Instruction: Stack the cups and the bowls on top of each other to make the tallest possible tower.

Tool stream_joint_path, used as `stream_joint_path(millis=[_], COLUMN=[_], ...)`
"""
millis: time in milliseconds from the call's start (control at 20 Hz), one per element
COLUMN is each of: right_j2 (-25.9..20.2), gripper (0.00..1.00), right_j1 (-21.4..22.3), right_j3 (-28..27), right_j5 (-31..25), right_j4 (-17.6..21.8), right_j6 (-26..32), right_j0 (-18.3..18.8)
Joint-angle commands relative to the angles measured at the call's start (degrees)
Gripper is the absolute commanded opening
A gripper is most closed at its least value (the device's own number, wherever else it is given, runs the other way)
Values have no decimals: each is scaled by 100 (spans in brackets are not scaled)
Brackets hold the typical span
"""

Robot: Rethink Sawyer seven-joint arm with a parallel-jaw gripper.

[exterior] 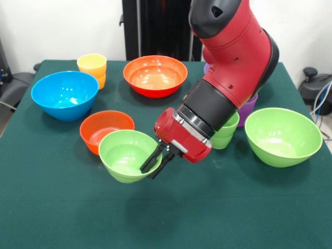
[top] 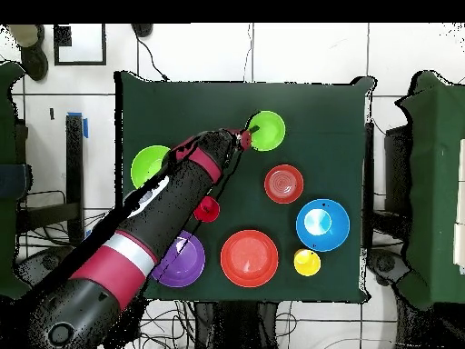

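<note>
At the table's middle, gripper: the gripper (exterior: 157,165) comes down slanting from the red and black arm (exterior: 228,78), its two dark fingers (exterior: 149,162) pinched on the rim of the small light-green bowl (exterior: 123,154) at the bowl's 3 o'clock edge in the front view
Held bowl: the small light-green bowl sits tilted, mouth up; its base hangs above the green table (exterior: 62,207); in the overhead view it (top: 268,130) lies toward 12 o'clock from the table's middle, with the gripper (top: 245,138) at its 8 o'clock edge
Nearest neighbour: the small orange-red bowl (exterior: 104,127) stands just beside the held bowl at its 11 o'clock in the front view, partly hidden by it; overhead it (top: 284,183) is at 5 o'clock from the held bowl
Behind the wrist: a light-green cup (exterior: 228,132) shows at 3 o'clock from the gripper, partly covered by the arm; the purple bowl (exterior: 250,106) peeps out just behind it
Right side, front view: the large light-green bowl (exterior: 282,136) stands upright near 3 o'clock of the table
Left side, front view: the blue bowl (exterior: 65,94) stands at 10 o'clock, with the yellow cup (exterior: 92,68) just behind it at 11 o'clock
Far side, front view: the large orange bowl (exterior: 155,75) stands upright at 12 o'clock
Overhead only: a red cup (top: 207,210) shows beside the arm, at 11 o'clock from the large orange bowl (top: 249,258)
Stacking: all the bowls in sight but the held one rest singly on the table
</note>
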State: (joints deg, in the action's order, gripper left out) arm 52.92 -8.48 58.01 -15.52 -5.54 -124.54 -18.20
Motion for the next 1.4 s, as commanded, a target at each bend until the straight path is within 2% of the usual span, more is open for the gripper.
stream_joint_path(millis=[50,250,400,500,800,1250,1400], right_j2=[-218,-93,-286,-585,-1107,-1635,-1798], gripper=[0,0,0,0,0,0,0], right_j1=[-301,-506,-503,-371,-117,236,486], right_j3=[-420,-590,-575,-477,-318,-154,90], right_j5=[63,60,210,361,675,862,953], right_j4=[-401,-599,-734,-755,-778,-629,-542], right_j6=[-1150,-1239,-1193,-1081,-879,-679,-677], right_j0=[-41,-34,34,105,261,433,460])
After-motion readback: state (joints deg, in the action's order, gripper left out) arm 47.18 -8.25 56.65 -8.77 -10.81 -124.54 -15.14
